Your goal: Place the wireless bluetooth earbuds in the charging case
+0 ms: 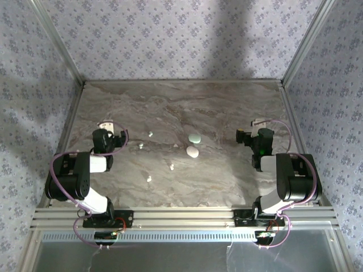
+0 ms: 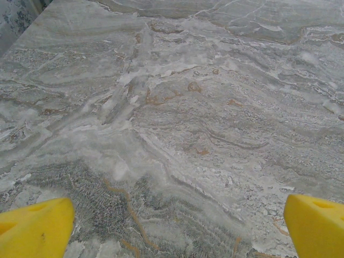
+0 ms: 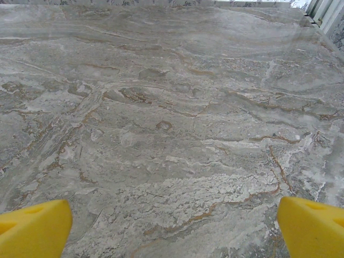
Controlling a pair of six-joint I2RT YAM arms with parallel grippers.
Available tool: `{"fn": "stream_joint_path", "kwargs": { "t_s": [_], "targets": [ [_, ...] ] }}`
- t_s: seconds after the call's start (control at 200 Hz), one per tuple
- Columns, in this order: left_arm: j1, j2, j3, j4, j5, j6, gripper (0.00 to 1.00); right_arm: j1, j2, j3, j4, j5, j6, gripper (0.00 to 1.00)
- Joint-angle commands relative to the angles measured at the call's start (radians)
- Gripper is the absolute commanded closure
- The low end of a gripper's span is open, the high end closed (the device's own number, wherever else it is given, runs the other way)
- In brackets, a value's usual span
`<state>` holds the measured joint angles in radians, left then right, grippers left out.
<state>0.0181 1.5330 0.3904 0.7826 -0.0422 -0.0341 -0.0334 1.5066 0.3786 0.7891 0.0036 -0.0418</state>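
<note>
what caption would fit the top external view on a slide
Left gripper and right gripper flank a white charging case, a second oval case and four scattered earbuds on a marble table.

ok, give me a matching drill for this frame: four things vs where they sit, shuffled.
Things:
1. white oval case
2. pale green oval
3. nearest earbud
4. left gripper

Places:
a. farther of the two ovals, mid-table
b. open over bare tabletop, left side
c. closer of the two ovals, mid-table
d. left of centre, closest to the near edge

Pairs: 1-c, 2-a, 3-d, 4-b
</note>
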Motion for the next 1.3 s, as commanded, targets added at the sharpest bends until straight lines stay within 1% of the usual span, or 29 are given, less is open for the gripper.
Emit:
{"fn": "stream_joint_path", "kwargs": {
  "t_s": [0.0, 0.52, 0.575, 0.61, 0.64, 0.695, 0.76, 0.845, 0.944, 0.999, 1.074, 1.129, 1.189, 1.294],
  "targets": [
    [-0.005, 0.001, 0.025, 0.03, -0.008, 0.01, 0.0, -0.002, 0.014, 0.022, -0.003, 0.013, 0.01, 0.0],
    [-0.006, 0.0, 0.023, 0.034, -0.008, 0.013, 0.0, -0.002, 0.012, 0.018, 0.002, 0.015, 0.01, 0.0],
    [-0.016, -0.022, 0.04, -0.012, -0.005, 0.027, 0.0, 0.002, -0.014, 0.025, -0.027, 0.0, 0.001, 0.0],
    [-0.024, -0.043, 0.05, -0.05, -0.014, 0.035, 0.0, 0.007, -0.041, 0.04, -0.076, -0.002, -0.008, 0.0],
    [-0.035, -0.065, 0.051, -0.067, -0.043, 0.039, 0.0, 0.01, -0.064, 0.043, -0.099, 0.0, -0.013, 0.0],
    [-0.057, -0.105, 0.048, -0.09, -0.101, 0.045, 0.0, 0.014, -0.087, 0.023, -0.079, 0.015, -0.011, 0.0],
    [-0.073, -0.15, 0.048, -0.122, -0.13, 0.052, 0.0, 0.019, -0.12, 0.003, -0.072, 0.03, -0.011, 0.0],
    [-0.118, -0.222, 0.039, -0.147, -0.179, 0.096, 0.0, 0.044, -0.195, 0.002, -0.125, 0.053, -0.033, 0.0],
    [-0.193, -0.303, 0.048, -0.189, -0.228, 0.138, 0.0, 0.096, -0.293, 0.0, -0.17, 0.093, -0.076, 0.0],
    [-0.227, -0.338, 0.07, -0.226, -0.229, 0.137, 0.0, 0.117, -0.345, 0.032, -0.258, 0.1, -0.08, 0.0],
    [-0.28, -0.381, 0.119, -0.317, -0.228, 0.14, 0.0, 0.15, -0.416, 0.09, -0.391, 0.106, -0.068, 0.0],
    [-0.323, -0.414, 0.155, -0.378, -0.232, 0.116, 0.0, 0.176, -0.469, 0.114, -0.449, 0.105, -0.054, 0.0],
    [-0.367, -0.448, 0.186, -0.435, -0.227, 0.054, 0.0, 0.211, -0.532, 0.119, -0.476, 0.105, -0.041, 0.0],
    [-0.439, -0.496, 0.231, -0.52, -0.163, -0.078, 0.0, 0.262, -0.642, 0.139, -0.568, 0.119, 0.041, 0.0]
  ]
}}
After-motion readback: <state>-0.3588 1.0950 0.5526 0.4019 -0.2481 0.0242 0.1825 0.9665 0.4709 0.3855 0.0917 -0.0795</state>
